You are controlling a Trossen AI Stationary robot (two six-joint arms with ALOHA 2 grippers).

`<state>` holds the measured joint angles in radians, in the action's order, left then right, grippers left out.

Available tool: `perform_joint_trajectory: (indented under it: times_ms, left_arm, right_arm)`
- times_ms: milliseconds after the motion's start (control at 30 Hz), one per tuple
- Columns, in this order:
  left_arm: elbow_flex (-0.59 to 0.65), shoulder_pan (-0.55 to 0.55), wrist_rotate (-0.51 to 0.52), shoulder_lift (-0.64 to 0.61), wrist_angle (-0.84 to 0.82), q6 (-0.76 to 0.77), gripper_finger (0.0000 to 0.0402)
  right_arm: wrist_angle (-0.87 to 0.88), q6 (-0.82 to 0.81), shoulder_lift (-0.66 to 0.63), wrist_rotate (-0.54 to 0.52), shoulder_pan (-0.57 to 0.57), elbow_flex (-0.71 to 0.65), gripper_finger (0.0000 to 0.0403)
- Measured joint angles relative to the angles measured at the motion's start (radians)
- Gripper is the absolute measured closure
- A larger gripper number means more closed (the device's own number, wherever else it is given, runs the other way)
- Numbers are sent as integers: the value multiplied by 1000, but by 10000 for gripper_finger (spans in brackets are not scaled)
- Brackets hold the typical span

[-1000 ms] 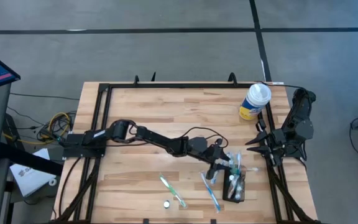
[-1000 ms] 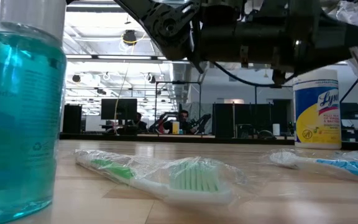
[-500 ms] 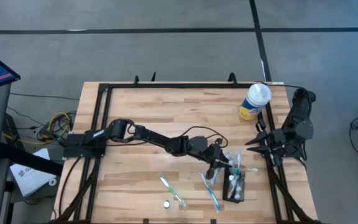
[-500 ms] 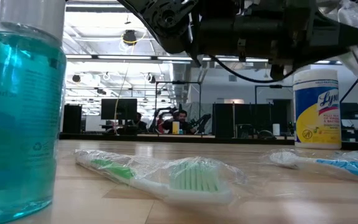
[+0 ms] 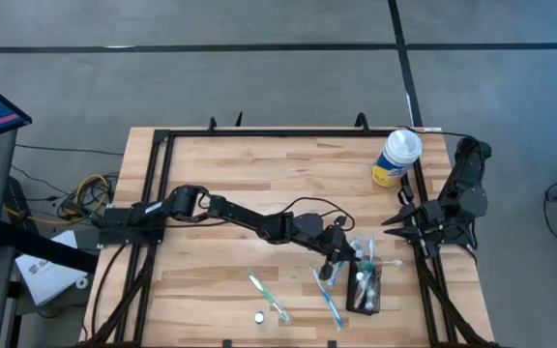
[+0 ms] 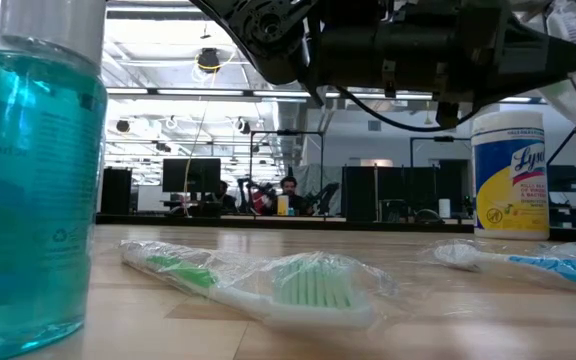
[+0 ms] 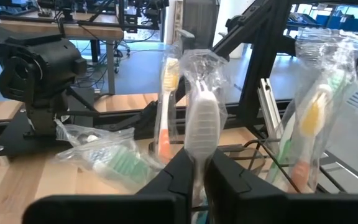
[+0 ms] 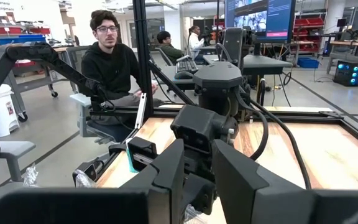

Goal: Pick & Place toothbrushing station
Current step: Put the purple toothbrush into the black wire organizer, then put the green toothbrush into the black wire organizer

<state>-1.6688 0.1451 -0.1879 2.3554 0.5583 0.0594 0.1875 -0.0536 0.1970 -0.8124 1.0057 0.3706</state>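
Observation:
The toothbrushing station (image 5: 367,290), a small black mesh holder, stands near the table's front right with several wrapped toothbrushes upright in it. My left gripper (image 5: 348,257) reaches it from the table's left and is shut on a wrapped white toothbrush (image 7: 201,118). An orange brush (image 7: 165,106) and a yellow one (image 7: 316,121) stand beside it in the left wrist view. My right gripper (image 5: 395,222) waits open at the table's right edge. My left gripper pinches the white toothbrush's wrapped neck (image 7: 199,155), just below the head, between its two fingers. The fingers come nearly level from the table's left and lie across the brush. The brush stands upright, head up; the fingers hide its lower end.
A wrapped green toothbrush (image 5: 269,297) and a blue one (image 5: 328,298) lie flat left of the holder, with a small white cap (image 5: 257,316) near the front edge. A yellow canister (image 5: 396,158) stands at the back right. A blue mouthwash bottle (image 6: 28,170) stands close to the low camera.
My left gripper has shut on the white toothbrush while staying in place at the holder. Nothing else has moved.

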Motion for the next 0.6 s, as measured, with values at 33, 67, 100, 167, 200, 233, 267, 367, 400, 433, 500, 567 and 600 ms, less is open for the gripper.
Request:
perform_joint_trajectory:
  times_ms: [33,67,100,167,200,233,267,367,400,433,500,567,600]
  left_arm:
    - [0,0,0,0,0,0,383]
    - [0,0,0,0,0,1,384]
    - [0,0,0,-1,0,0,384]
    - [0,0,0,-6,-5,-1,377]
    - [0,0,0,-8,-3,-1,371]
    - [0,0,0,-9,-2,-2,364]
    - [0,0,0,-9,-3,-2,355]
    - [0,0,0,-9,-6,-2,325]
    - [0,0,0,-9,-7,-2,316]
    - [0,0,0,-9,-11,-2,306]
    - [0,0,0,-9,-19,-2,287]
    - [0,0,0,-9,-17,-2,269]
    - [0,0,0,-9,-17,-2,260]
  right_arm:
    - [0,0,0,0,0,0,326]
    - [0,0,0,0,0,0,326]
    - [0,0,0,0,0,0,326]
    - [0,0,0,0,0,0,326]
    - [0,0,0,0,0,0,326]
    - [0,0,0,0,0,0,326]
    - [0,0,0,0,0,0,326]
    - [0,0,0,0,0,0,326]
    - [0,0,0,0,0,0,326]
    - [0,0,0,0,0,0,326]
    - [0,0,0,0,0,0,326]
    - [0,0,0,0,0,0,326]
    - [0,0,0,0,0,0,326]
